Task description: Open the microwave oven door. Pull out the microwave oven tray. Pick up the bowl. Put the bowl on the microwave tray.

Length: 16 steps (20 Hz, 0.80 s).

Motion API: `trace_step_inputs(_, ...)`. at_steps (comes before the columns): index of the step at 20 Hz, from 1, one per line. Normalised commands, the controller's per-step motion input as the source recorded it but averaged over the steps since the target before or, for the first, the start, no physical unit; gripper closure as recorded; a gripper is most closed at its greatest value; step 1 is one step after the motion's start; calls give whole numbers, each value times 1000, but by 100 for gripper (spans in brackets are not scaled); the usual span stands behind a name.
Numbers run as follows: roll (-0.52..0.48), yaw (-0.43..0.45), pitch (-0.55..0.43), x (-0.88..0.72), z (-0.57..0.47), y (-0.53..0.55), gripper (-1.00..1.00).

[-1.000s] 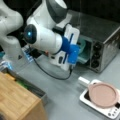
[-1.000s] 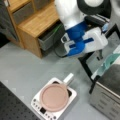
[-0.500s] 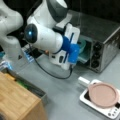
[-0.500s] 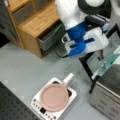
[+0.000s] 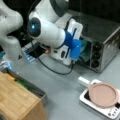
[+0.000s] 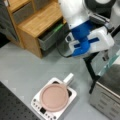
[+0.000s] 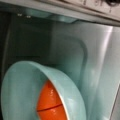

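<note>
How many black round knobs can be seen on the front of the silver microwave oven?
3. In a front view the knobs form a vertical column at the right end of the microwave oven, one above another: top, middle, bottom. The arm hides the front's left part.

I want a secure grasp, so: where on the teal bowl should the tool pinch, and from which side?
Probably the thin rim of the bowl, one finger inside, one outside, coming from its open side: the flaring wall is too wide elsewhere. Choose a stretch clear of the orange food. The tool is at the front of the oven.
</note>
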Motion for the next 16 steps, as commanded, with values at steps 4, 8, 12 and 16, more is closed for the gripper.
trace_step_inputs(4,-143,-30,25,26,136,208,-100)
trace_step_inputs(8,-146,-42,20,47,154,194,-100)
trace_step_inputs(12,-153,-58,14,94,133,214,-100)
trace_step_inputs(16,-149,-57,20,124,118,205,-100)
